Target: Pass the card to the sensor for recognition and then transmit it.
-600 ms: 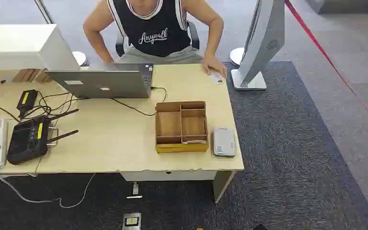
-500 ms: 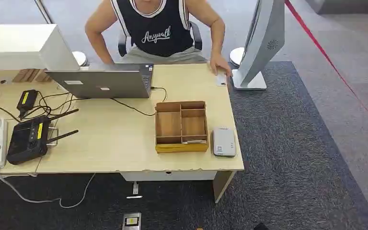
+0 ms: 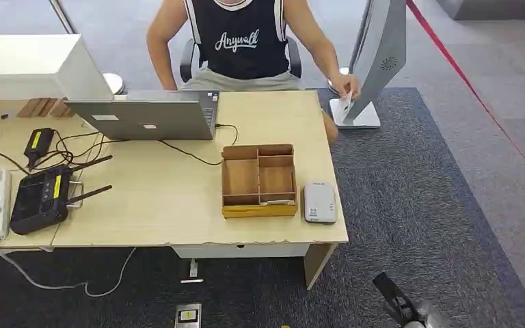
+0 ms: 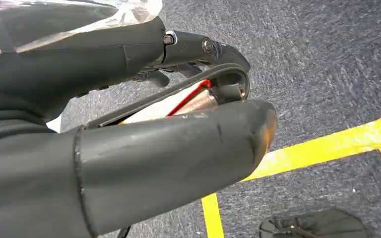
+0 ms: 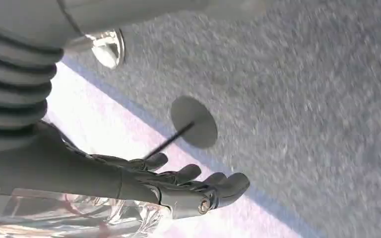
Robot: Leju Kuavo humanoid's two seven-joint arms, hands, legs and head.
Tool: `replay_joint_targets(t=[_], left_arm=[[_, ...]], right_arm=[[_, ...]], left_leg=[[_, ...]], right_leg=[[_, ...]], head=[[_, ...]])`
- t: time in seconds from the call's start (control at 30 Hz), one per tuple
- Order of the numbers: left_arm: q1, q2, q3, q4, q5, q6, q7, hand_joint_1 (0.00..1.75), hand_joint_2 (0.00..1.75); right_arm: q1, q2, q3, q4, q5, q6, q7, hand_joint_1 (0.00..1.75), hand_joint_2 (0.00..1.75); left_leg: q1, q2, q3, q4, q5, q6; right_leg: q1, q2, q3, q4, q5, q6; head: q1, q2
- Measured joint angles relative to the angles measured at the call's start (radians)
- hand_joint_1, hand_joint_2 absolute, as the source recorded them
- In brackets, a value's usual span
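Two robot hands hang low on my side of the wooden box (image 3: 258, 179). The right robot hand (image 5: 178, 186) has its fingers stretched apart over the carpet, holding nothing. The left robot hand (image 4: 178, 129) is curled close to its thumb, and I cannot tell whether it holds anything. Just beside the box on the counter (image 3: 164, 198) lies the card reader (image 3: 320, 202). Well beyond the box, past the counter's far corner, a person (image 3: 246, 48) holds the card (image 3: 342, 106) by the white stand (image 3: 372, 61). I judge the card light, stiff, thin and slippery, best pinched by a free edge across its flat faces.
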Motion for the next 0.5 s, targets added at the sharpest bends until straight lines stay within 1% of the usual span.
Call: replay_joint_targets(t=[0.07, 0.13, 0.17, 0.27, 0.3, 0.37, 0.4, 0.47, 0.5], left_arm=[[0.000, 0.000, -0.005, -0.002, -0.006, 0.000, -0.001, 0.00, 0.00], [-0.001, 0.000, -0.007, -0.002, -0.009, 0.000, -0.001, 0.00, 0.00], [-0.001, 0.000, -0.010, -0.002, -0.010, 0.000, 0.000, 0.00, 0.00], [-0.001, 0.000, -0.012, -0.002, -0.012, 0.000, 0.001, 0.00, 0.00], [-0.002, 0.000, -0.014, -0.002, -0.016, 0.000, 0.001, 0.00, 0.00], [-0.002, 0.000, -0.020, -0.002, -0.017, 0.000, 0.001, 0.00, 0.00], [-0.002, 0.000, -0.024, -0.002, -0.018, 0.000, 0.000, 0.00, 0.00], [-0.002, 0.000, -0.029, -0.003, -0.019, 0.000, -0.001, 0.00, 0.00], [-0.002, 0.000, -0.029, -0.003, -0.018, 0.001, -0.001, 0.00, 0.00]], right_arm=[[-0.024, -0.018, 0.003, -0.004, 0.006, -0.025, 0.010, 0.00, 1.75], [-0.045, -0.033, 0.004, -0.008, 0.007, -0.066, 0.010, 0.00, 1.75], [-0.065, -0.050, 0.005, -0.010, 0.007, -0.094, 0.005, 0.00, 1.75], [-0.105, -0.076, 0.004, -0.021, 0.010, -0.134, -0.001, 0.00, 1.75], [-0.123, -0.092, 0.001, -0.031, 0.016, -0.165, -0.010, 0.00, 1.75], [-0.144, -0.108, -0.006, -0.043, 0.023, -0.185, -0.015, 0.00, 1.75], [-0.161, -0.126, -0.018, -0.057, 0.037, -0.201, -0.026, 0.00, 1.75], [-0.173, -0.141, -0.039, -0.073, 0.085, -0.215, -0.043, 0.00, 1.75], [-0.176, -0.149, -0.057, -0.087, 0.163, -0.219, -0.046, 0.00, 1.75]], left_leg=[[-0.001, 0.000, 0.000, 0.000, 0.000, 0.000], [-0.001, 0.000, 0.000, 0.000, 0.000, 0.000], [-0.001, 0.000, -0.001, 0.000, 0.000, 0.000], [-0.001, 0.000, 0.000, 0.000, 0.000, 0.000], [-0.001, 0.000, 0.000, 0.000, 0.001, 0.001], [-0.002, 0.000, -0.001, 0.000, 0.001, 0.001], [-0.002, 0.000, -0.001, 0.000, 0.001, 0.001], [-0.001, 0.000, -0.001, 0.000, 0.001, 0.001], [-0.001, -0.001, -0.001, 0.000, 0.001, 0.001]], right_leg=[[0.000, 0.000, 0.000, 0.000, 0.000, 0.000], [0.000, 0.000, 0.000, 0.000, 0.000, 0.000], [-0.001, 0.000, -0.001, 0.000, 0.000, 0.000], [-0.001, 0.000, -0.001, 0.000, 0.001, 0.001], [-0.001, 0.000, -0.001, 0.000, 0.001, 0.001], [-0.001, 0.000, -0.001, 0.000, 0.001, 0.001], [-0.001, 0.000, 0.000, 0.000, 0.001, 0.001], [-0.001, 0.000, 0.000, 0.000, 0.001, 0.001], [-0.001, 0.000, 0.000, 0.000, 0.001, 0.001]], head=[[0.000, 0.000], [0.000, 0.000], [0.001, 0.000], [0.000, 0.000], [0.000, 0.000], [0.000, 0.000], [0.000, 0.000], [0.000, 0.000], [0.000, 0.000]])
